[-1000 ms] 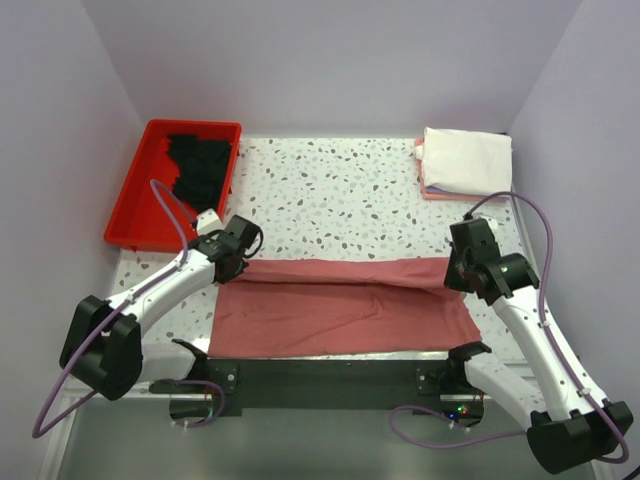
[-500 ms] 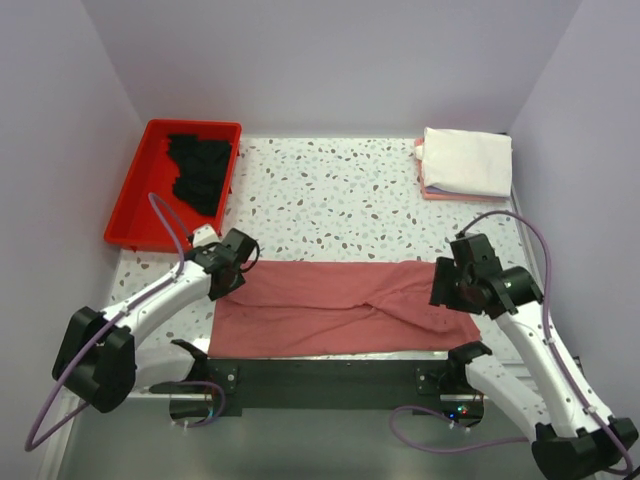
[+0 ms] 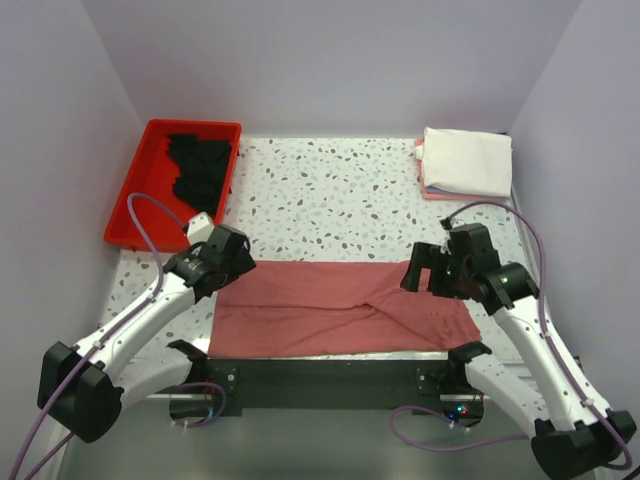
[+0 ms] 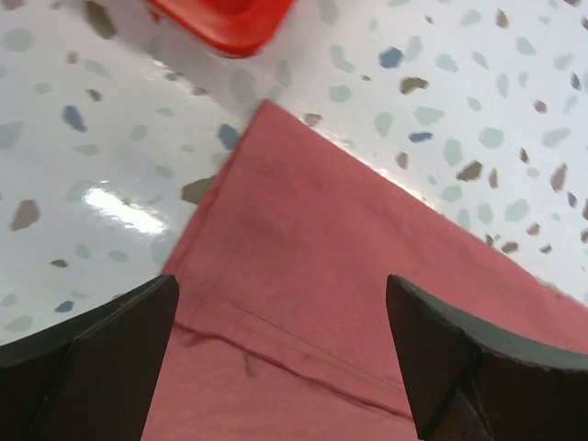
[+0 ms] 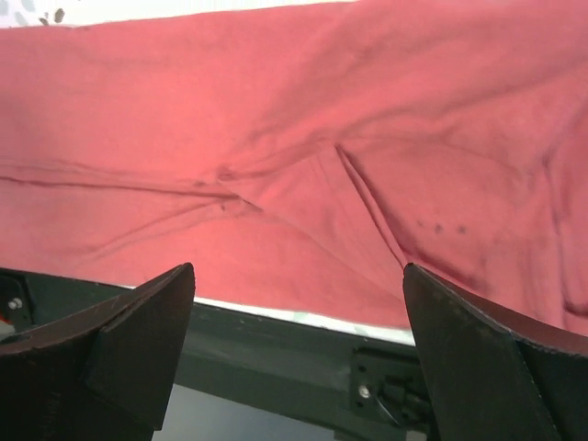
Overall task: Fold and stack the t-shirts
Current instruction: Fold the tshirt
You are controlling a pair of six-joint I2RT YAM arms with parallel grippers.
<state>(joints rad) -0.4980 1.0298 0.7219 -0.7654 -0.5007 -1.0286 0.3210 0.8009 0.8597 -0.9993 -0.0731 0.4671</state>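
Observation:
A dusty-rose t-shirt [image 3: 340, 305] lies folded lengthwise into a long band near the table's front edge, with a diagonal crease right of its middle. Over its far-left corner my left gripper [image 3: 222, 262] hangs open, with only cloth [image 4: 367, 257] showing between the fingers [image 4: 280, 280]. My right gripper [image 3: 428, 272] is open above the shirt's right part and holds nothing; in its wrist view the cloth [image 5: 276, 138] lies below the open jaws [image 5: 298, 268]. A white folded t-shirt [image 3: 465, 162] tops a pinkish one [image 3: 440, 193] at the back right. Black t-shirts [image 3: 200, 165] lie in the tray.
The red plastic tray [image 3: 135, 205] stands at the back left, its corner [image 4: 230, 23] just beyond the shirt's corner. A dark base rail [image 3: 330, 380] runs along the near table edge, right under the shirt's front hem. Lilac walls close in three sides.
Both grippers have opened and let go of the dusty-rose shirt, which now lies flat. The left gripper has barely moved; the right one swung left over the cloth.

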